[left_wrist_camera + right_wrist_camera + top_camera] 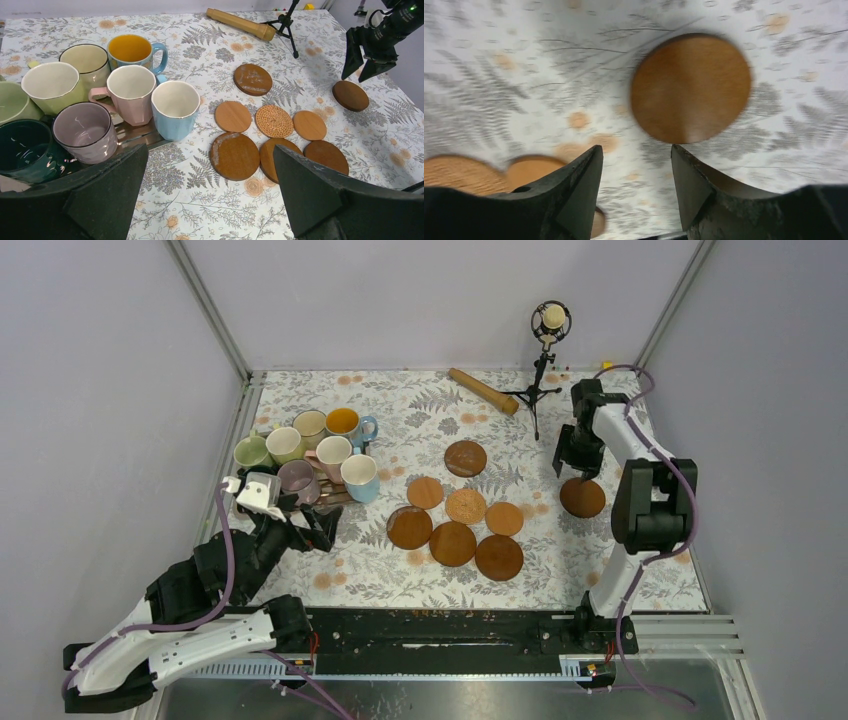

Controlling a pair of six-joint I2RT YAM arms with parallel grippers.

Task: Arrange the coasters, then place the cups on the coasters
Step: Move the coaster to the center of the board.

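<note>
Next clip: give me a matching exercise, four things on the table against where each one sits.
1. woven coaster
2. lone dark coaster
3. yellow-inside mug
4. wooden rod

A. by the right gripper, alone
B. near the far edge, beside the tripod
C. middle of the coaster cluster
D. far left part of the table

Pairs: 1-C; 2-A; 3-D; 4-B
</note>
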